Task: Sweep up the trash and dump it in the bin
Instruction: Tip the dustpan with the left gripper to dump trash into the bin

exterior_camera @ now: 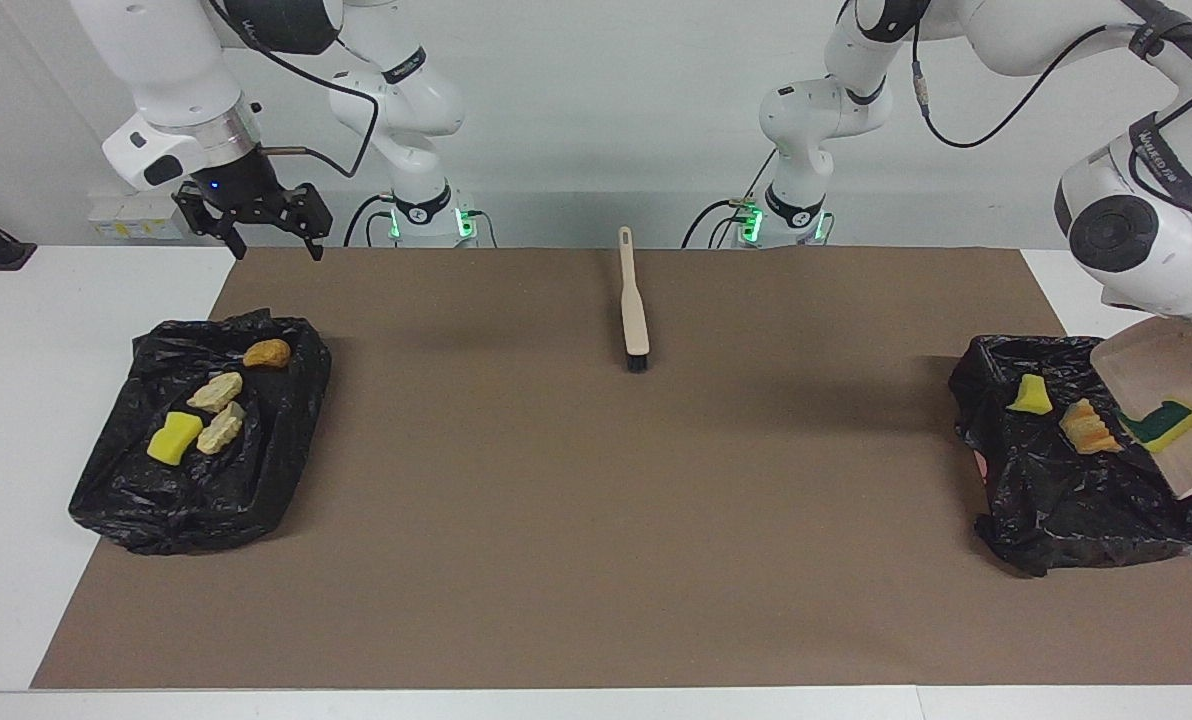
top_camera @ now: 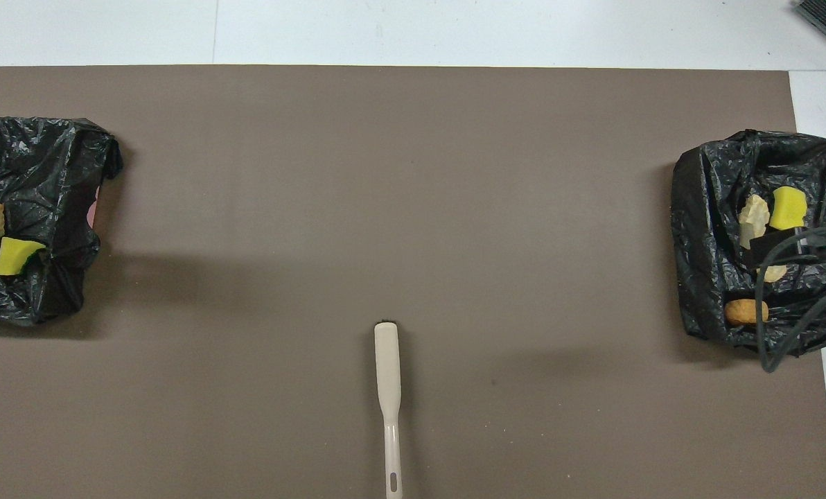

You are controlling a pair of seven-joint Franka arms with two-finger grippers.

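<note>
Trash in both bins, one scrap on the tilted dustpan; brush lies free at mid-mat.

Brown mat [exterior_camera: 576, 520] bare between the bins except for the brush [exterior_camera: 635, 300], which lies untouched near the robots' edge, handle toward them. Bin [exterior_camera: 196, 440] at the right arm's end holds four scraps [exterior_camera: 218, 392]: yellow sponge, two tan chunks, one orange-brown. Bin [exterior_camera: 1076, 490] at the left arm's end, at the mat's edge, holds a yellow bit [exterior_camera: 1032, 394] and a striped roll [exterior_camera: 1088, 428]. Dustpan [exterior_camera: 1171, 370] is tilted over this bin on the left arm, with a green-yellow sponge [exterior_camera: 1168, 425] on it; left gripper out of frame. Right gripper [exterior_camera: 274, 244] hangs empty, fingers apart, high over its bin.
</note>
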